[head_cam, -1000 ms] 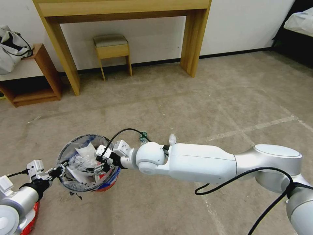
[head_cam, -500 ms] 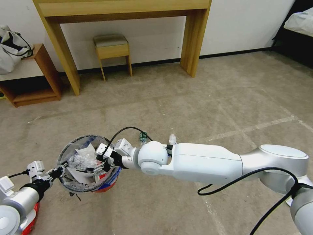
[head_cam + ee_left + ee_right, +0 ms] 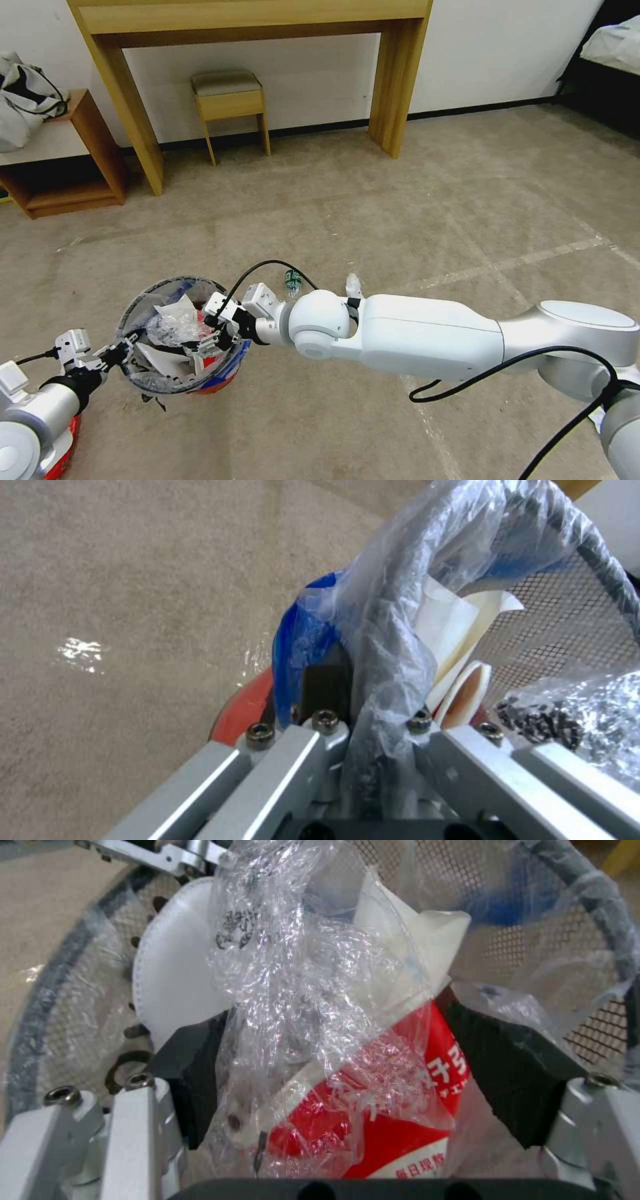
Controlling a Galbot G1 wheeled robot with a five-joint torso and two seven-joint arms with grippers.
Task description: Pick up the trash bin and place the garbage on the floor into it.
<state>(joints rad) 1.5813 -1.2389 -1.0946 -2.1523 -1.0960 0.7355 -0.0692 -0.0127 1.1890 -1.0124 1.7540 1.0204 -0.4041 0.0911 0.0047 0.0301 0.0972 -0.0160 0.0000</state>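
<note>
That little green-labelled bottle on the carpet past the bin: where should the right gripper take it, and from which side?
Probably from above, fingers closing across the middle of the green-labelled bottle. It seems to lie on the floor with bare carpet around it, though the black cable arcs close by. The right gripper is open over the trash bin; the left gripper is clamped on its rim.

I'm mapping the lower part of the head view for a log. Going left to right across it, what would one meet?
Left gripper, clamped on the rim → trash bin → right gripper, open over the bin → small bottle on the floor.
</note>
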